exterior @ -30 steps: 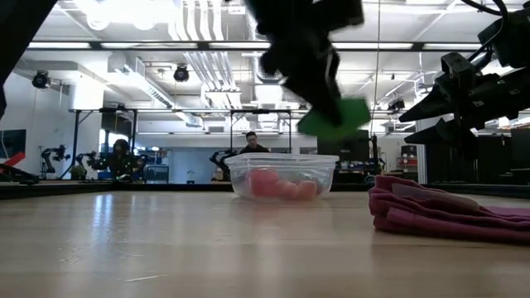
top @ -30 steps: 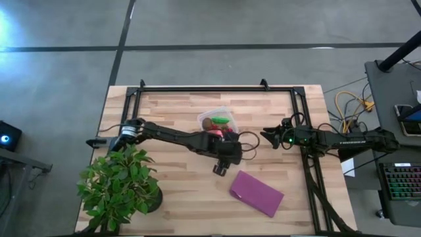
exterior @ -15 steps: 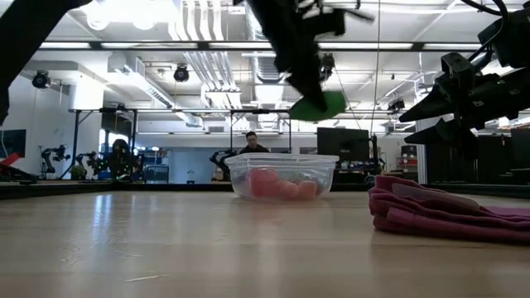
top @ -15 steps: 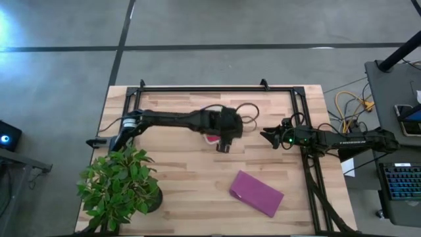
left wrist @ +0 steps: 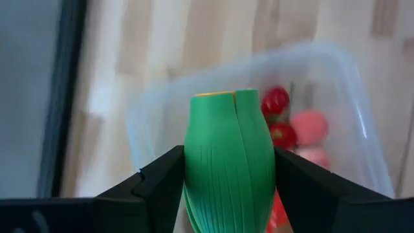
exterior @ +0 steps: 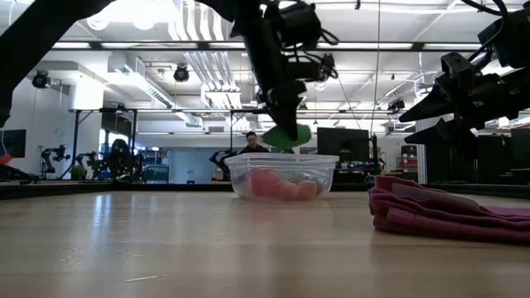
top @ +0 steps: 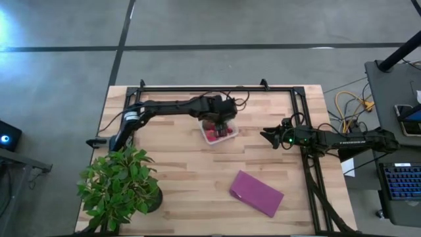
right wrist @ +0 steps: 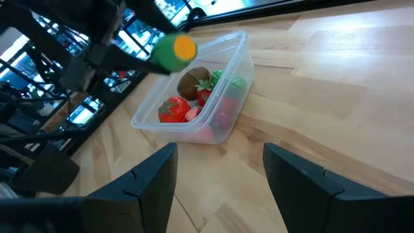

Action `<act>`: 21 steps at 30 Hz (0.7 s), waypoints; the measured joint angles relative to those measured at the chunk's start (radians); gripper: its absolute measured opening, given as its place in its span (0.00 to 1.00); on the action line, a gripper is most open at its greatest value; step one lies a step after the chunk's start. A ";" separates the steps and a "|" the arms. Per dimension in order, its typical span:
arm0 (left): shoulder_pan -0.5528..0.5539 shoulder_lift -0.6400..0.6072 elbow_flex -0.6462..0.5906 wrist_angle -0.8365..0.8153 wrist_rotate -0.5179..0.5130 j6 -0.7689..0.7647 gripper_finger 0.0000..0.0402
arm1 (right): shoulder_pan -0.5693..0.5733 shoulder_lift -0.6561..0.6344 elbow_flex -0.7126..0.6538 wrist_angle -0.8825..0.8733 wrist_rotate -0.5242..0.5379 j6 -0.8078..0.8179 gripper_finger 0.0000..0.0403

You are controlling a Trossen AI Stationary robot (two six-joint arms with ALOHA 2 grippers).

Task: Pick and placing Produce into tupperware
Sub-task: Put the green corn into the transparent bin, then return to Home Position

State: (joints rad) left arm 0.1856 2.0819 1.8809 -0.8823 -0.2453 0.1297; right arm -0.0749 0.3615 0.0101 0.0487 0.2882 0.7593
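Left gripper [left wrist: 228, 188] fingers pinch a green pod [left wrist: 228, 155] just above the tupperware [top: 218, 129], which already holds red pieces and a brown ball [right wrist: 192, 82]. Only its release appears left. Right gripper [top: 268, 137], beside the tupperware, waits with fingers spread.

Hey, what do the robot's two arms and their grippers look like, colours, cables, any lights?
Both arms are dark, slim and jointed. The left arm has thin black cable loops near its wrist; the left gripper has flat, angular black fingers. The right arm shows a small green light near the right gripper.

Grey concrete floor [top: 59, 79] surrounds the table; ceiling lights [exterior: 124, 12] glare over what seems a workshop.
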 joint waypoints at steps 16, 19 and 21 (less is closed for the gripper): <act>-0.025 0.002 -0.073 -0.004 -0.142 -0.063 0.75 | 0.000 0.000 0.000 0.000 0.000 0.000 0.54; -0.032 0.001 -0.061 0.001 -0.154 -0.060 0.78 | 0.000 0.000 0.000 0.000 0.000 0.000 0.54; -0.040 0.001 -0.045 0.004 -0.153 -0.040 0.79 | 0.000 0.000 0.000 0.000 0.000 0.000 0.54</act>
State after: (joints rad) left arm 0.1460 2.0824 1.8360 -0.8779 -0.3988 0.0894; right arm -0.0747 0.3617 0.0100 0.0489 0.2885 0.7591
